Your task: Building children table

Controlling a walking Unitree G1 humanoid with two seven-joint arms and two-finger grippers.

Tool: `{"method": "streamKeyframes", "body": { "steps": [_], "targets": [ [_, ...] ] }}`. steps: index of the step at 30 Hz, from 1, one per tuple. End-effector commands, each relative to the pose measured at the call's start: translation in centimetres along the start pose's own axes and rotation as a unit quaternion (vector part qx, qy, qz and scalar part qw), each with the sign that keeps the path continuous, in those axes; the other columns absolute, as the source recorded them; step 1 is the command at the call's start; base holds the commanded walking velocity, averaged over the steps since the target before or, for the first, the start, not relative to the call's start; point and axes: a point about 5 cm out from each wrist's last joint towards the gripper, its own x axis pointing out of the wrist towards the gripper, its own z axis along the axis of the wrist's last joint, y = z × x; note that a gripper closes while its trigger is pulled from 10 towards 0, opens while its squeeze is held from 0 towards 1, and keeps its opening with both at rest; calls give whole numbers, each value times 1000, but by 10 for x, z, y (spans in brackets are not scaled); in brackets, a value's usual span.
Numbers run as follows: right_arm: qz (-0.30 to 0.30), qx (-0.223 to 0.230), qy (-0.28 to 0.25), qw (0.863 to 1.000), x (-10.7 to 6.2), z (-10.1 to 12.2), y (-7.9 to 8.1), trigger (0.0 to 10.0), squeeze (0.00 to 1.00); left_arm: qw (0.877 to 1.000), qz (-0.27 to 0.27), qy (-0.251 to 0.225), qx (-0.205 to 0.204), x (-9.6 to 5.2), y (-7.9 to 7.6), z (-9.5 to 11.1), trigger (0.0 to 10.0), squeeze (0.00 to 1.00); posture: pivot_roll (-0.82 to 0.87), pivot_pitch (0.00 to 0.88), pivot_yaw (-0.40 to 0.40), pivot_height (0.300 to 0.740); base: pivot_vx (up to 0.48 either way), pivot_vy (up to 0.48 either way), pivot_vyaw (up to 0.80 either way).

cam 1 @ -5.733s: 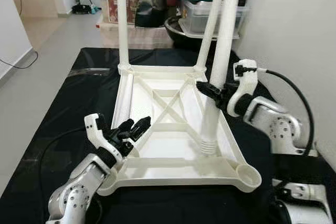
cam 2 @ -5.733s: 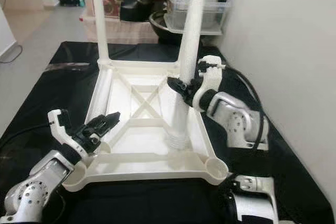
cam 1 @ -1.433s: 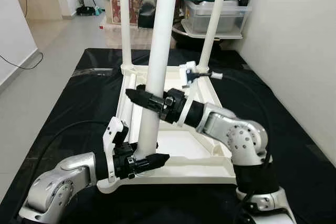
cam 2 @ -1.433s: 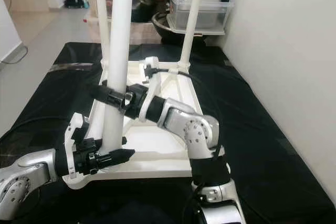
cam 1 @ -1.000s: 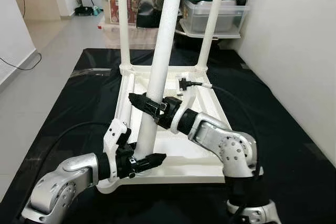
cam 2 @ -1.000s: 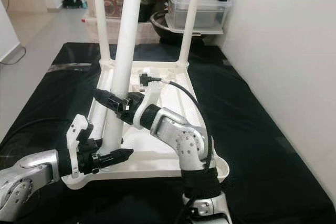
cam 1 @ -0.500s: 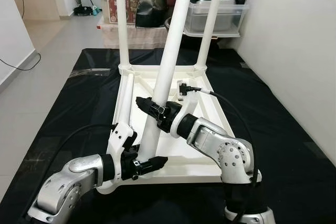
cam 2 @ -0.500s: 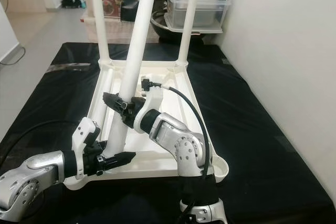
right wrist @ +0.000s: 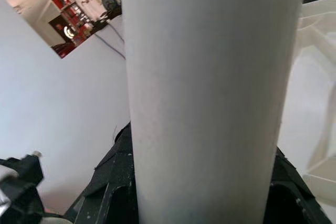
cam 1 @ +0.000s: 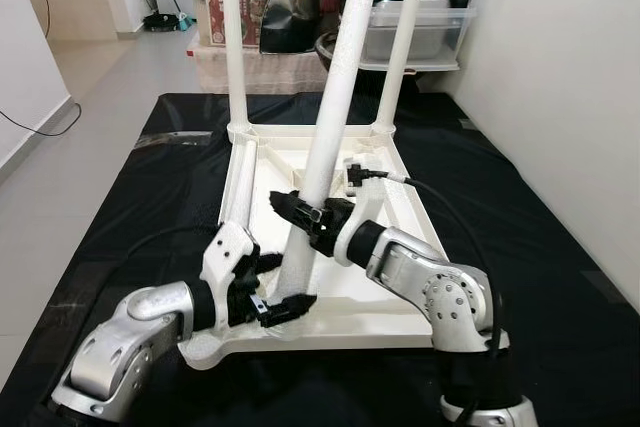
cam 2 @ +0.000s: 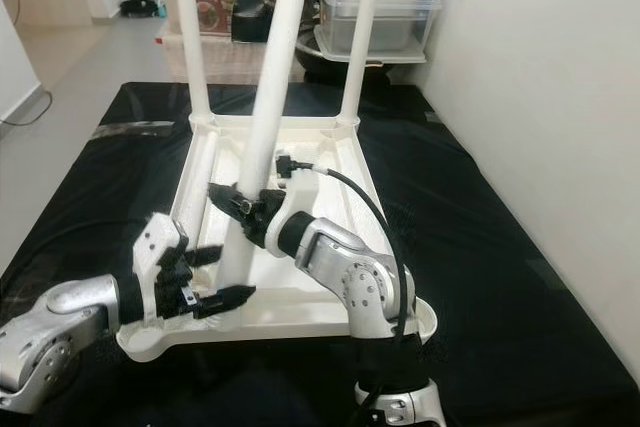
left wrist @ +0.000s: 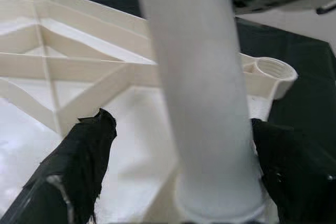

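Nearest you, the left gripper (cam 1: 275,292) has its jaws spread either side of the loose leg's (cam 1: 325,152) foot, at the near-left corner of the upturned tabletop (cam 1: 400,202). Higher up, the right gripper (cam 1: 300,212) pinches the leg mid-shaft. Its long axis tilts away and right, so you'd likely need it upright over that corner socket. Two legs (cam 1: 232,37) already stand at the far corners.
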Motion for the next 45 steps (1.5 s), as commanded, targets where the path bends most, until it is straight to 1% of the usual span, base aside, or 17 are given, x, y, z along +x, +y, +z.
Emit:
{"method": "streamKeyframes", "body": {
  "steps": [1, 3, 7, 10, 12, 14, 16, 17, 19, 23, 26, 27, 29, 30, 32, 36, 45],
  "targets": [
    [-7, -1, -6, 1000, -1, 2, -3, 0, 0, 1000, 14, 7, 3, -3, 5, -3, 10000, 1000, -45, 0, -50, 740, 0, 0, 0],
    [-11, -2, -9, 1000, -2, 4, -5, 0, 0, 1000, 19, 3, 2, -4, 6, -2, 10000, 1000, -45, 0, -50, 740, 0, 0, 0],
    [-22, -10, -18, 1000, -5, 8, -10, 0, 0, 997, 56, -51, -28, -6, 13, 8, 10000, 1000, -47, 0, -52, 740, 0, 0, 0],
    [-27, -15, -22, 999, -6, 11, -13, 0, 0, 995, 60, -66, -33, -8, 14, 11, 10000, 1000, -46, 0, -53, 740, 0, 0, 0],
    [-37, -23, -29, 999, -8, 17, -19, 0, 0, 994, 54, -86, -43, -12, 13, 16, 10000, 1000, -45, 0, -54, 740, 0, 0, 0],
    [-71, -51, -49, 995, -17, 37, -39, 0, 0, 991, 19, -117, -58, -22, 3, 23, 10000, 1000, -43, 0, -59, 740, 0, 0, 0],
    [-84, -63, -57, 993, -21, 46, -46, 0, 0, 990, 7, -124, -62, -24, -1, 25, 10000, 1000, -43, 0, -59, 740, 0, 0, 0],
    [-98, -79, -65, 990, -27, 58, -55, 0, 0, 988, 3, -136, -71, -27, -3, 26, 10000, 0, -46, 0, -61, 740, 0, 0, 0],
    [-114, -102, -77, 985, -37, 76, -67, 0, 0, 985, 12, -149, -84, -30, -3, 26, 10000, 0, -47, 0, -65, 740, 0, 0, 0],
    [-119, -111, -81, 983, -41, 83, -70, 0, 0, 984, 20, -153, -89, -31, -2, 25, 10000, 0, -47, 0, -66, 740, 0, 0, 0],
    [-78, -169, -93, 978, -67, 110, -74, 0, 0, 974, 79, -174, -120, -36, 9, 19, 10000, 0, -53, 0, -73, 740, 0, 0, 0],
    [-78, -169, -93, 978, -67, 110, -74, 0, 0, 974, 79, -174, -120, -36, 9, 19, 10000, 0, -53, 0, -73, 740, 0, 0, 0],
    [-22, -200, -82, 976, -79, 116, -66, 0, 0, 967, 138, -167, -136, -38, 18, 8, 10000, 0, -60, 0, -73, 740, 0, 0, 0],
    [-22, -200, -82, 976, -79, 116, -66, 0, 0, 967, 138, -167, -136, -38, 18, 8, 10000, 0, -60, 0, -73, 740, 0, 0, 0],
    [7, -208, -72, 975, -83, 114, -60, 0, 0, 957, 196, -151, -153, -39, 27, -1, 10000, 0, -62, 0, -73, 740, 0, 0, 0],
    [27, -203, -69, 976, -80, 107, -57, 0, 0, 946, 246, -131, -166, -39, 33, -12, 10000, 0, -61, 0, -73, 740, 0, 0, 0],
    [52, -176, -89, 979, -69, 95, -49, 0, 0, 946, 241, -136, -171, -32, 23, -12, 10000, 0, -50, 0, -76, 740, 0, 0, 0]
  ]
}}
